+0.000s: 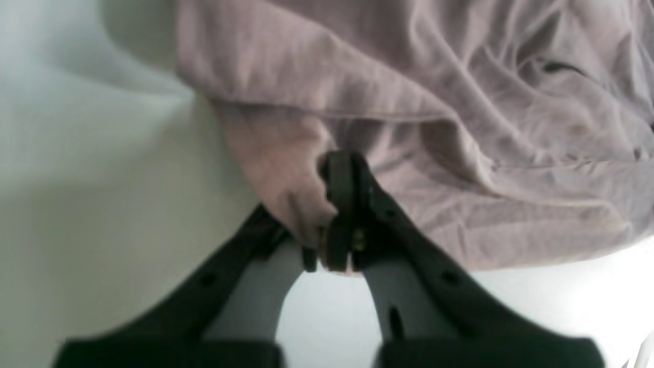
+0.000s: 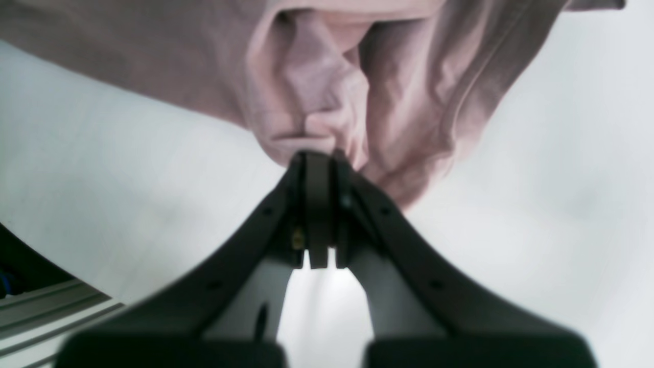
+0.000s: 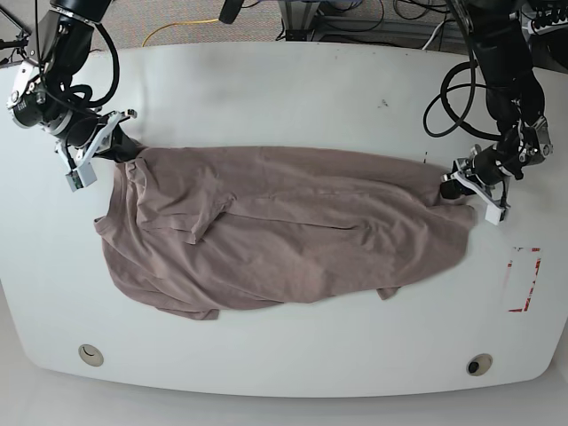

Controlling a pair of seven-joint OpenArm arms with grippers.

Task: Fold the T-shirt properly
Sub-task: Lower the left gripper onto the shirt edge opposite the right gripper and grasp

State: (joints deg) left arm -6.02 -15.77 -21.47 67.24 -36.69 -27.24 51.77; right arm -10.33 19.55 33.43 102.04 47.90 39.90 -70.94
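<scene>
Two black arms with looping black cables, white-trimmed wrists, each dark pincer (image 1: 337,214) (image 2: 319,204) flat-fingered with small screws.

A white table (image 3: 293,84) with rounded corners carries everything. The T-shirt (image 3: 284,235) lies spread and rumpled across its middle, stretching from the right gripper (image 3: 124,146) at one end to the left gripper (image 3: 448,188) at the other. Just beyond the left gripper, toward the table's edge, a red-marked rectangle (image 3: 524,280) sits on the surface.
</scene>
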